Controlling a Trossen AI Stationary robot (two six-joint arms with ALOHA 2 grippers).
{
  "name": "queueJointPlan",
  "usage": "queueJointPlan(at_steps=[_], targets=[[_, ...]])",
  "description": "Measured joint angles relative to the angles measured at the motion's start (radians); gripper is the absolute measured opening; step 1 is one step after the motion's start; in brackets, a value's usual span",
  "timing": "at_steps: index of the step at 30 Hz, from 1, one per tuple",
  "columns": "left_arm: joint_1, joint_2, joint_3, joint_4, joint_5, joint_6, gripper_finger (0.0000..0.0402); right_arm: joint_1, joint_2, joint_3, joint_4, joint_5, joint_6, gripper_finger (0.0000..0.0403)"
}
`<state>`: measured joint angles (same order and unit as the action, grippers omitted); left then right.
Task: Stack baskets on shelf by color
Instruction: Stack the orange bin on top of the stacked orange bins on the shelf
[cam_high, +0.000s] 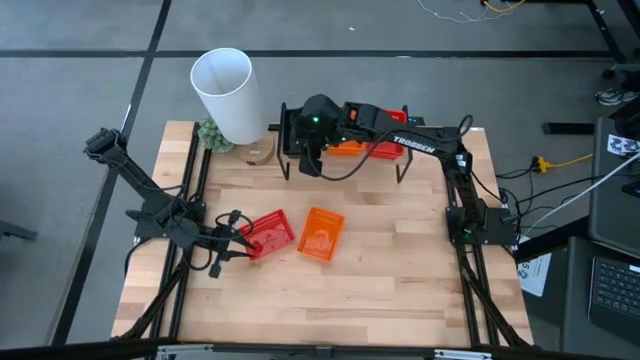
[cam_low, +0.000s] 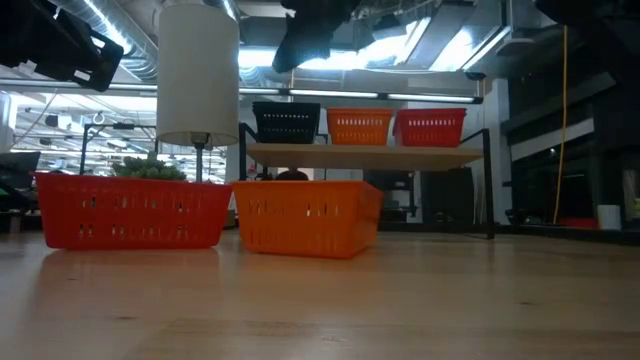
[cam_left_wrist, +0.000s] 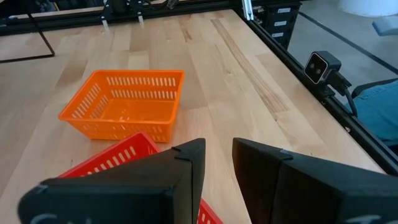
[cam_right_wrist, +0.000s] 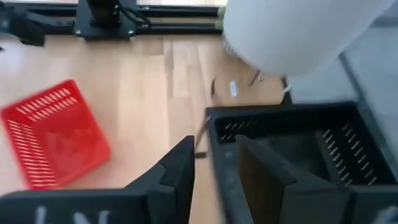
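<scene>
A red basket (cam_high: 270, 235) and an orange basket (cam_high: 321, 234) rest flat on their bases at the table's middle. My left gripper (cam_high: 243, 240) is at the red basket's left side, open above it. The shelf (cam_low: 365, 155) stands at the far edge and carries a black basket (cam_low: 287, 122), an orange basket (cam_low: 360, 126) and a red basket (cam_low: 430, 127). My right gripper (cam_low: 295, 50) hangs open above the black basket (cam_right_wrist: 292, 143). Its fingers stand over the basket's end wall, one to each side, clear of it. My left gripper (cam_left_wrist: 217, 158) hangs over the red basket's side wall (cam_left_wrist: 208, 211), which shows red in the narrow gap between the fingers. One finger (cam_left_wrist: 180, 174) lies over the basket's inside, the other outside. It comes slanting down from the table's left. The basket (cam_low: 130, 210) sits flat on the table.
A tall white cylinder (cam_high: 228, 95) stands by the shelf's left end, next to a small green plant (cam_high: 212, 135). The orange basket (cam_left_wrist: 124, 102) lies just right of the red one. Bare wood stretches along the near and right parts of the table.
</scene>
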<state>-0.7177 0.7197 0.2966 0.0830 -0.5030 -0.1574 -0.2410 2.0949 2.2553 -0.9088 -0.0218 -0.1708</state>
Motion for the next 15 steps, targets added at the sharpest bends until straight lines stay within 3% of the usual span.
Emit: queueJointPlan(at_steps=[3,6,9,12,15], targets=[[0.0,0.0,0.0,0.0,0.0,0.0,0.0074,0.02,0.0,0.04,-0.097,-0.037,0.14,0.0117],[0.0,0.0,0.0,0.0,0.0,0.0,0.0074,0.05,-0.002,0.067,-0.222,-0.147,0.275,0.0117],[0.0,0.0,0.0,0.0,0.0,0.0,0.0074,0.095,-0.001,0.06,-0.333,-0.232,0.3,0.0117],[0.0,0.0,0.0,0.0,0.0,0.0,0.0074,0.162,-0.002,0.003,-0.344,-0.209,0.306,0.0117],[0.0,0.0,0.0,0.0,0.0,0.0,0.0074,0.244,0.0,-0.088,-0.242,-0.136,0.385,0.0117]])
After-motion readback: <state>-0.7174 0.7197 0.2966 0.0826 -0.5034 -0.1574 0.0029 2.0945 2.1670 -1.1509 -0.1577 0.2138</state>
